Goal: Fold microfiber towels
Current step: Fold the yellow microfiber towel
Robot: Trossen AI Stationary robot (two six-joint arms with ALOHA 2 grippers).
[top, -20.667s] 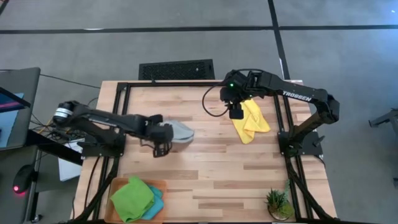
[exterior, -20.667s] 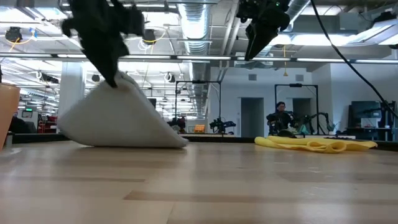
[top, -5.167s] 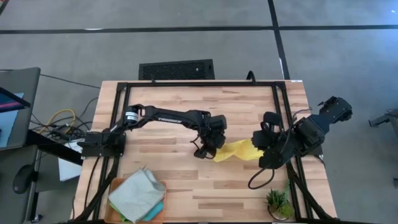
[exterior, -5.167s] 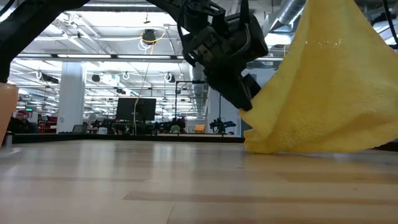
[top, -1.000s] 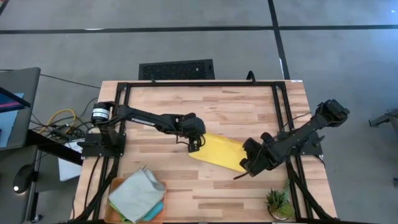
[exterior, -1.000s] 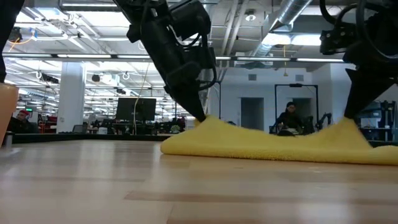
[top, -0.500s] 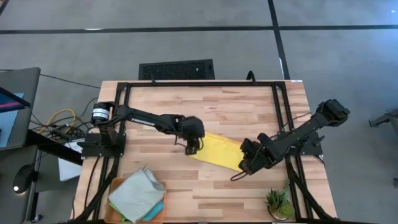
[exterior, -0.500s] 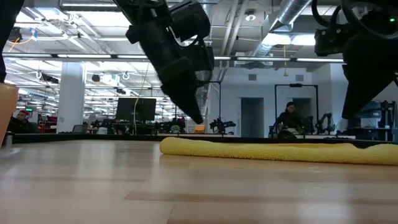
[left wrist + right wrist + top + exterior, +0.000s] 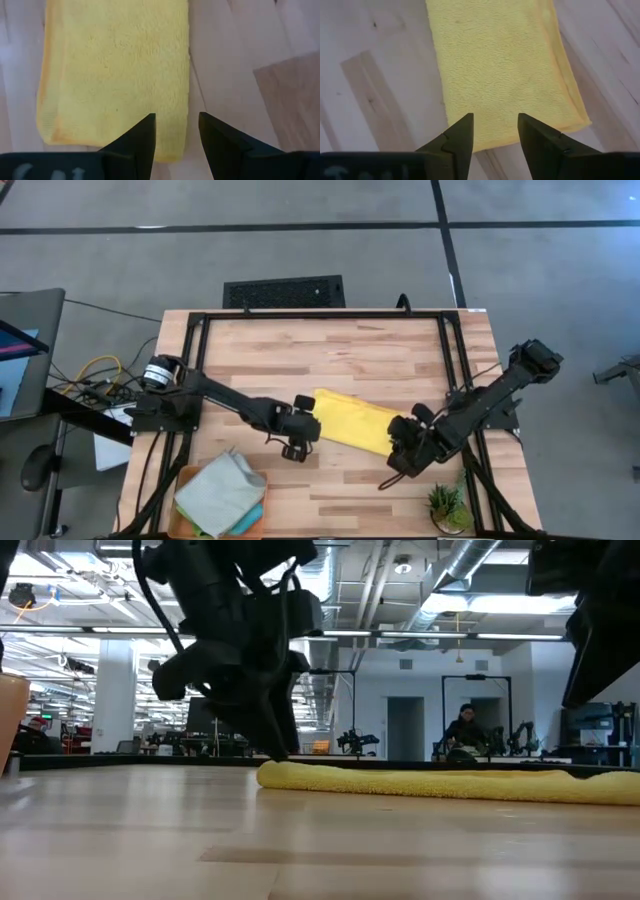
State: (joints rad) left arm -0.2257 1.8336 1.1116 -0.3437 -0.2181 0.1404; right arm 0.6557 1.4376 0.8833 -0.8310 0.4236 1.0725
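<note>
Yellow towel (image 9: pixel 352 423) is laid flat near table centre as a folded strip, long axis running from about 10 o'clock to 4 o'clock in the high view. No bunching is seen in the low view; it sits low on the wood.

Left gripper (image 9: pixel 297 448) is parked just off the strip's 10 o'clock end, jaws apart, nothing held. In the left wrist view the fingers (image 9: pixel 141 137) are spread with the towel's short edge seen just past the tips. Right gripper (image 9: pixel 403 461) is at the 4 o'clock end, likewise spread and empty; its fingers (image 9: pixel 457 137) frame the other short edge. Both ends are judged released.

Grey towel (image 9: pixel 222 491) is stacked on the orange tray (image 9: pixel 186 475) at 7 o'clock on the table, with a teal towel (image 9: pixel 250 514) edge showing beneath. The green one can just be seen.

Handling, judged: light, limp, no stiffness, so any lifted edge will droop and drag the layers. The pile is grippy against wood, so sliding is unlikely but layers may shear apart. No breakage risk. Corners at a short end are best pinched, both layers caught together, one corner per gripper, so the next fold is carried over evenly. A single-layer pinch would likely undo the fold.

A small potted plant (image 9: pixel 447 506) sits at 5 o'clock on the table, clear of the work.
</note>
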